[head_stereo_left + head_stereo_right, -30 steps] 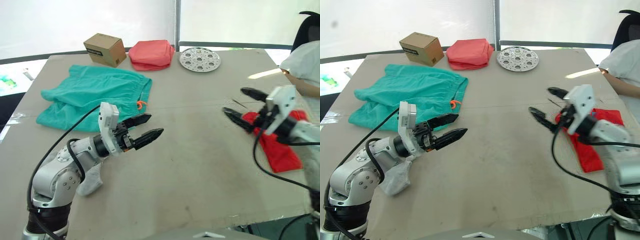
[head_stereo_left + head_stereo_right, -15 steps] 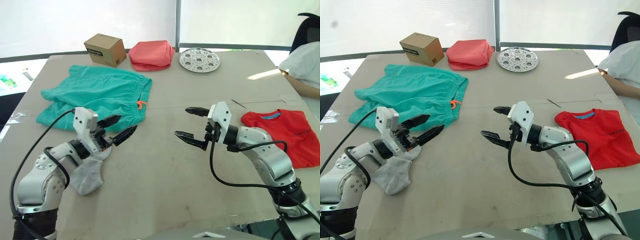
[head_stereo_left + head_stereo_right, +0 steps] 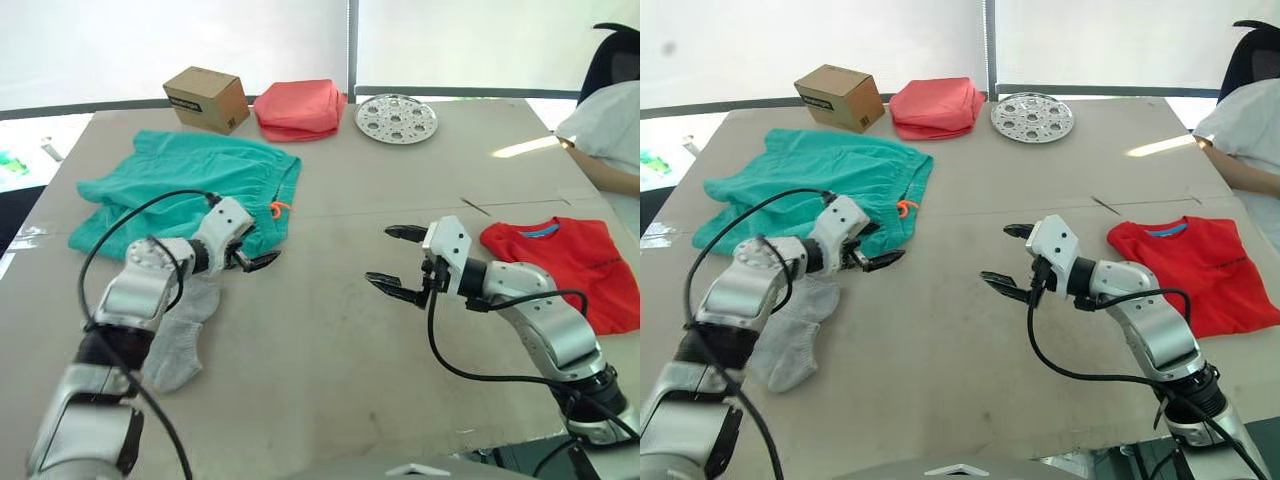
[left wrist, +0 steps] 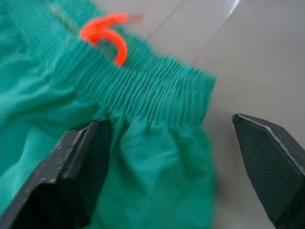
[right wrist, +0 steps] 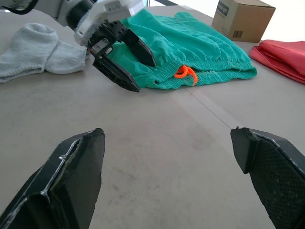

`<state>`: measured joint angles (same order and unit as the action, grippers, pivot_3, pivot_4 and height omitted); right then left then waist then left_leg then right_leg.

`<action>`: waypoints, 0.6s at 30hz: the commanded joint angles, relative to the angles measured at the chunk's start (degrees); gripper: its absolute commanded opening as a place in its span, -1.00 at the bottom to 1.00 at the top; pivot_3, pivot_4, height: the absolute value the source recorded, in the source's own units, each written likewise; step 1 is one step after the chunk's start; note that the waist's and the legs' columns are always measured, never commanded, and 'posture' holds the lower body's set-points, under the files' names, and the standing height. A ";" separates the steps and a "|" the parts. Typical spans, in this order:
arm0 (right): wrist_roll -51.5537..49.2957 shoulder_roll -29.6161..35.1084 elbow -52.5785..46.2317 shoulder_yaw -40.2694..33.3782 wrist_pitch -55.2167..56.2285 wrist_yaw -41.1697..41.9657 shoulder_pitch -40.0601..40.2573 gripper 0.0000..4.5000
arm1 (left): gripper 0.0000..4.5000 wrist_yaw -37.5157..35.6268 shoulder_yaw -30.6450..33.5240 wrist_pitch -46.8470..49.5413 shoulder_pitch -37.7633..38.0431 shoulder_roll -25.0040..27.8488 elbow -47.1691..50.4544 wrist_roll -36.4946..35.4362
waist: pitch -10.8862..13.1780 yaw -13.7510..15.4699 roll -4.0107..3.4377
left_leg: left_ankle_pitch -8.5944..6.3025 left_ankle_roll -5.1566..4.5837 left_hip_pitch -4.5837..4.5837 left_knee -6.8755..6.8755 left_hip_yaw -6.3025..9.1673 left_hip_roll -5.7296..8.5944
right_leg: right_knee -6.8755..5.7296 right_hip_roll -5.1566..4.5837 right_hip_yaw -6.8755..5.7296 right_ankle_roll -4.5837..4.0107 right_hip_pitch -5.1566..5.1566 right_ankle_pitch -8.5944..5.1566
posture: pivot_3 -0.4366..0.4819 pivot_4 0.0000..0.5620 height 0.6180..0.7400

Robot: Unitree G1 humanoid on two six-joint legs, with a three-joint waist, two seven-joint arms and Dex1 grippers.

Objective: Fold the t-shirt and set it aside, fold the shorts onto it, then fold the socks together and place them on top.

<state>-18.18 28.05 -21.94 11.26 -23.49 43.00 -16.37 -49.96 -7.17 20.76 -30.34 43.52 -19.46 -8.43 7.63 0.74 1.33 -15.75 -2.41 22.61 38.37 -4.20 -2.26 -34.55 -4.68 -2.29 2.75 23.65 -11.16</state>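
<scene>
Far edge of the table: cardboard box on the left, folded salmon cloth just beside it, perforated metal disc further right. A person's sleeve far right.

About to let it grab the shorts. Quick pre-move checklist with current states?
1. T-shirt folded and set aside: ok, it lies folded by the table's right edge.
2. Left tool open at the shorts waistband: ok.
3. Right tool open and holding nothing: ok.
4. Shorts lying free, nothing resting on them: ok.
5. Socks out of the way: not ok, they lie under the left arm.
</scene>
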 commanded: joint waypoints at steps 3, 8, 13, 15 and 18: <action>-1.53 1.26 -6.88 -6.17 -1.19 -3.40 3.61 1.00 | -0.13 -8.64 -2.35 3.86 -4.84 -1.64 -5.34 -0.44 | -0.07 0.15 0.11 | 0.00 -0.01 0.00 0.08 -0.01 0.03 | -0.03 -0.06 0.01 0.01 -0.03 0.00 | -0.05 -0.47 1.00; -2.27 4.31 -11.39 -11.12 -2.49 -4.06 9.39 1.00 | -0.99 -15.02 -1.44 16.07 -5.10 -4.91 5.57 -9.09 | -0.07 0.15 0.12 | -0.01 -0.02 0.06 0.08 0.05 0.03 | -0.07 -0.09 0.01 0.03 -0.01 -0.02 | -0.05 -0.47 1.00; -2.70 9.13 -14.39 -17.99 -4.94 -4.12 15.03 1.00 | -0.99 -10.88 -7.24 24.29 -4.29 -15.11 17.65 -11.46 | -0.07 0.36 0.17 | -0.01 -0.04 0.17 0.17 0.12 0.10 | -0.08 -0.15 0.00 0.08 -0.02 -0.05 | -0.05 -0.47 1.00; -2.95 11.55 -15.17 -20.09 -5.25 -2.70 17.06 1.00 | -0.99 -8.15 -9.90 24.60 -4.68 -19.94 17.85 -10.18 | -0.08 0.26 0.17 | -0.02 -0.06 0.14 0.20 0.13 0.12 | -0.08 -0.14 0.06 0.09 -0.04 -0.05 | -0.05 -0.47 1.00; -4.02 14.56 -15.68 -23.93 -5.35 -0.74 20.41 1.00 | -0.99 -4.61 -14.54 20.72 -5.92 -27.71 13.88 -6.95 | -0.08 0.16 0.20 | -0.02 -0.06 0.09 0.22 0.14 0.12 | -0.08 -0.09 0.06 0.10 -0.08 -0.05 | -0.05 -0.47 1.00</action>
<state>-20.70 41.29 -35.40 -9.33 -28.80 40.95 3.21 -56.52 -19.81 44.39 -34.77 18.26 -4.40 -17.15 7.55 0.90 1.53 -15.77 -2.48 22.68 38.58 -4.04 -2.14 -34.62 -4.75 -2.21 2.84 23.57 -11.21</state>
